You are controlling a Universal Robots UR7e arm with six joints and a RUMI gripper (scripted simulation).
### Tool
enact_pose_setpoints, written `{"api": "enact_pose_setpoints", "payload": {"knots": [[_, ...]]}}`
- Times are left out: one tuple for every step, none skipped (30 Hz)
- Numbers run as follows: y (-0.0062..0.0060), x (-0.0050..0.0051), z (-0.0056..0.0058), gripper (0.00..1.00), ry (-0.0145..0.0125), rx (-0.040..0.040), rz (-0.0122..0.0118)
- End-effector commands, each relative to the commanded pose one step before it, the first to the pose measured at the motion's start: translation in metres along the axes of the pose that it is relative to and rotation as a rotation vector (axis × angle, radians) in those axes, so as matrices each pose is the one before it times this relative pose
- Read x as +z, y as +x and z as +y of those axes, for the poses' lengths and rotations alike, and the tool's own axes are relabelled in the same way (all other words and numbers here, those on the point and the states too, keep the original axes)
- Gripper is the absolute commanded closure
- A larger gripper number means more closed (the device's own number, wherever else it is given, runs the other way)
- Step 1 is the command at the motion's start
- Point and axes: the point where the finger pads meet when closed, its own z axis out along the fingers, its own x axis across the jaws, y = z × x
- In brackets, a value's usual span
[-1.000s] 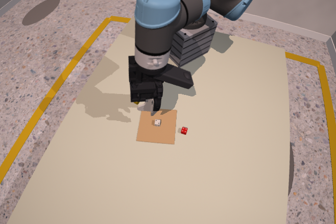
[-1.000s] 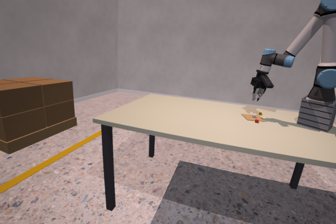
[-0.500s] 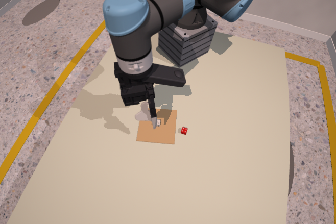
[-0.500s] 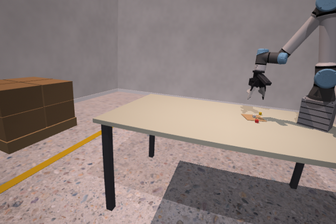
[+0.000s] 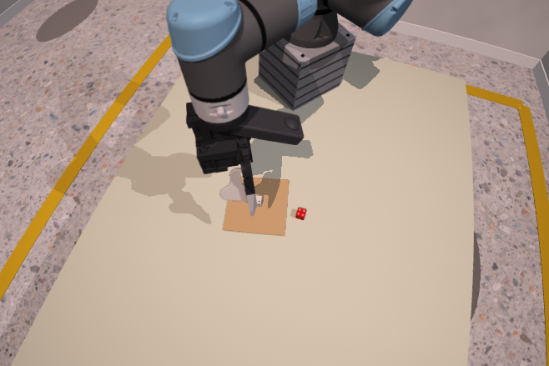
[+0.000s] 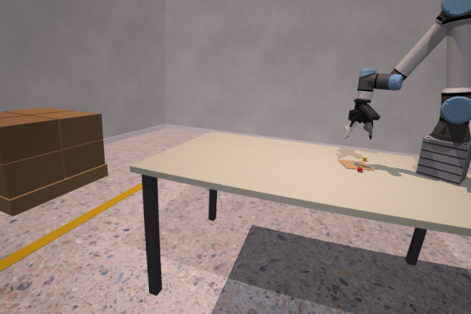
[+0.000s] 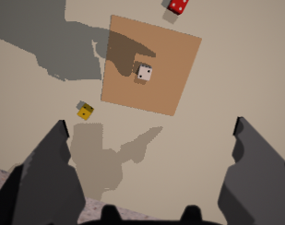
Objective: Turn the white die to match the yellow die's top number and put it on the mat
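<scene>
The white die (image 7: 144, 73) sits flat on the orange mat (image 7: 172, 58) (image 5: 265, 222) (image 6: 345, 163), well inside its edges, and its top seems to show two dark pips. In the top view the white die (image 5: 259, 200) is mostly hidden behind a finger. The yellow die (image 7: 85, 111) (image 6: 364, 159) lies on the table just off the mat's corner; its pips are too small to read. My gripper (image 7: 148, 120) (image 5: 241, 198) (image 6: 358, 135) is open and empty, and hangs well above the mat.
A red die (image 7: 178, 5) (image 5: 300, 213) (image 6: 359, 169) lies on the table (image 5: 355, 264) (image 6: 266, 158) beside the mat's other side. The arm's dark ribbed pedestal (image 5: 305, 73) (image 6: 441, 162) stands at the table's back. Stacked cardboard boxes (image 6: 49, 150) stand on the floor far off.
</scene>
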Motion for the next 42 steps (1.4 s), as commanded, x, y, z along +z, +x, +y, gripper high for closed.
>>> {"api": "enact_pose_setpoints", "payload": {"knots": [[-0.00289, 0.02204, -0.00511, 0.0, 0.00187, 0.16416, -0.00728], [-0.00061, 0.00342, -0.00086, 0.0, -0.00013, 0.02745, -0.001], [-0.00032, 0.00166, -0.00042, 0.0, -0.00008, 0.0134, -0.00049], [-0.00084, 0.00414, -0.00105, 0.0, -0.00022, 0.03369, -0.00122], [-0.00008, 0.00035, -0.00009, 0.0, -0.00002, 0.00285, -0.0001], [-0.00082, 0.00364, -0.00092, 0.0, -0.00024, 0.0299, -0.00107], [-0.00063, 0.00262, -0.00066, 0.0, -0.00019, 0.02173, -0.00078], [0.0, 0.0, 0.0, 0.0, 0.0, 0.0, 0.0], [0.0, 0.0, 0.0, 0.0, 0.0, 0.0, 0.0], [-0.0004, 0.00158, -0.0004, 0.0, -0.00013, 0.01315, -0.00047], [-0.00018, 0.00067, -0.00017, 0.0, -0.00006, 0.00562, -0.0002], [-0.00003, 0.00011, -0.00003, 0.0, -0.00001, 0.00091, -0.00003], [0.0, 0.0, 0.0, 0.79, 0.0, 0.0, 0.0], [0.0, 0.0, 0.0, 0.79, 0.0, 0.0, 0.0], [0.0, 0.0, 0.0, 0.79, 0.0, 0.0, 0.0], [0.0, 0.0, 0.0, 0.79, 0.0, 0.0, 0.0], [0.0, 0.0, 0.0, 0.79, 0.0, 0.0, 0.0], [0.0, 0.0, 0.0, 0.79, 0.0, 0.0, 0.0], [0.0, 0.0, 0.0, 0.79, 0.0, 0.0, 0.0], [0.0, 0.0, 0.0, 0.79, 0.0, 0.0, 0.0], [0.0, 0.0, 0.0, 0.79, 0.0, 0.0, 0.0], [0.0, 0.0, 0.0, 0.79, 0.0, 0.0, 0.0], [0.0, 0.0, 0.0, 0.79, 0.0, 0.0, 0.0], [0.0, 0.0, 0.0, 0.79, 0.0, 0.0, 0.0], [0.0, 0.0, 0.0, 0.79, 0.0, 0.0, 0.0], [0.0, 0.0, 0.0, 0.79, 0.0, 0.0, 0.0], [0.0, 0.0, 0.0, 0.79, 0.0, 0.0, 0.0], [0.0, 0.0, 0.0, 0.79, 0.0, 0.0, 0.0], [0.0, 0.0, 0.0, 0.79, 0.0, 0.0, 0.0], [0.0, 0.0, 0.0, 0.79, 0.0, 0.0, 0.0], [0.0, 0.0, 0.0, 0.79, 0.0, 0.0, 0.0], [0.0, 0.0, 0.0, 0.79, 0.0, 0.0, 0.0], [0.0, 0.0, 0.0, 0.79, 0.0, 0.0, 0.0], [0.0, 0.0, 0.0, 0.79, 0.0, 0.0, 0.0], [0.0, 0.0, 0.0, 0.79, 0.0, 0.0, 0.0], [0.0, 0.0, 0.0, 0.79, 0.0, 0.0, 0.0], [0.0, 0.0, 0.0, 0.79, 0.0, 0.0, 0.0], [0.0, 0.0, 0.0, 0.79, 0.0, 0.0, 0.0], [0.0, 0.0, 0.0, 0.79, 0.0, 0.0, 0.0], [0.0, 0.0, 0.0, 0.79, 0.0, 0.0, 0.0], [0.0, 0.0, 0.0, 0.79, 0.0, 0.0, 0.0], [0.0, 0.0, 0.0, 0.79, 0.0, 0.0, 0.0]]}}
